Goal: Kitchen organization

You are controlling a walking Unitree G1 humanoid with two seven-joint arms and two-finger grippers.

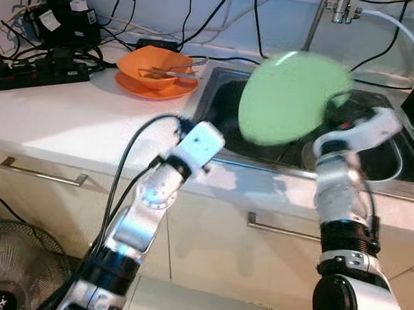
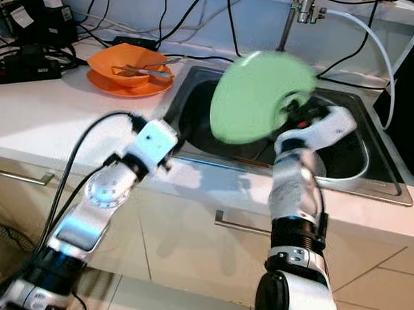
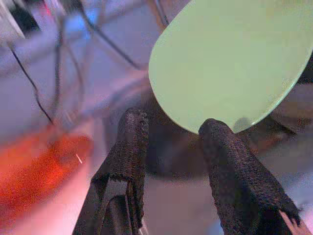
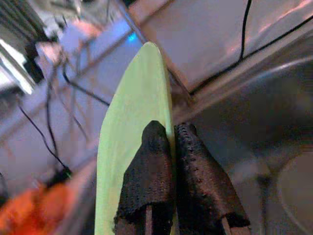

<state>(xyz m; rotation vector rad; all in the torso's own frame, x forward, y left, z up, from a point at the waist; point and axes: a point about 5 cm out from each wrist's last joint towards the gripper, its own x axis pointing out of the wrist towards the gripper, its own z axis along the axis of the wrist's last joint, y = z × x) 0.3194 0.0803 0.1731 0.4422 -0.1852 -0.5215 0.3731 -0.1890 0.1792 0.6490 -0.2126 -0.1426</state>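
Two black fingers of my right gripper (image 4: 168, 142) are pinched tight on the rim of a green plate (image 1: 292, 97), one finger on each face, so I see the plate edge-on in my right wrist view. In the head views the plate sits in the upper middle of the frame, raised and tilted over the sink (image 1: 227, 94), with my right arm (image 1: 343, 195) rising from the lower right to meet its right edge. My left gripper (image 3: 171, 132) is spread open and grasps nothing; its two fingers (image 3: 129, 147) frame the plate's lower edge in my left wrist view, but they do not touch it. My left arm (image 1: 157, 194) reaches up from the lower left of the frame, its wrist just at the sink's near left corner. Inside the sink, at right centre behind my right arm, a pale round rim (image 1: 392, 166) shows, and I cannot tell what it belongs to. On the white counter (image 1: 71, 115), in the upper left, an orange bowl (image 1: 156, 67) stands on an orange plate (image 1: 155, 87), with metal utensils (image 1: 173, 72) lying across the bowl. Farther into the upper left corner are a black power strip (image 1: 38, 75) and a tangle of black cables. A tap (image 1: 340, 10) stands at the top edge, right of centre. A fan (image 1: 17, 263) sits on the floor in the lower left corner.
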